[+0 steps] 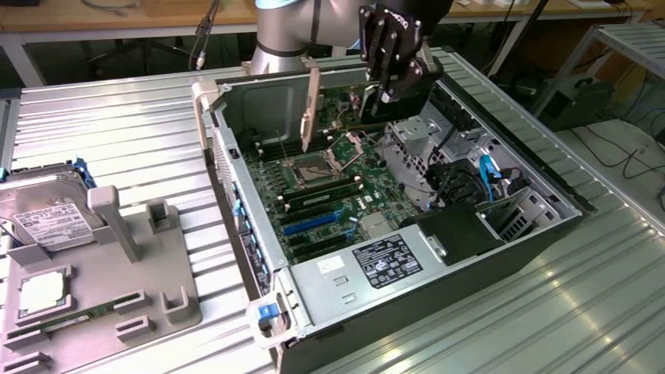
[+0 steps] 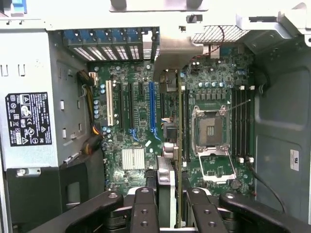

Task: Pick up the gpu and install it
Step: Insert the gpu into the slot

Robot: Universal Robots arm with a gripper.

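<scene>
We note the open metal computer case (image 1: 249, 234) lying on its side. It holds a green motherboard (image 1: 332, 187) and a boxy power supply (image 1: 364, 265) with a label. The gripper (image 1: 393, 92) is clenched on the gpu (image 2: 167, 170), a thin dark card standing on edge above the motherboard. Its long axis runs level. The end with the flat silver bracket (image 1: 308, 109) points toward the exterior view's left.
</scene>
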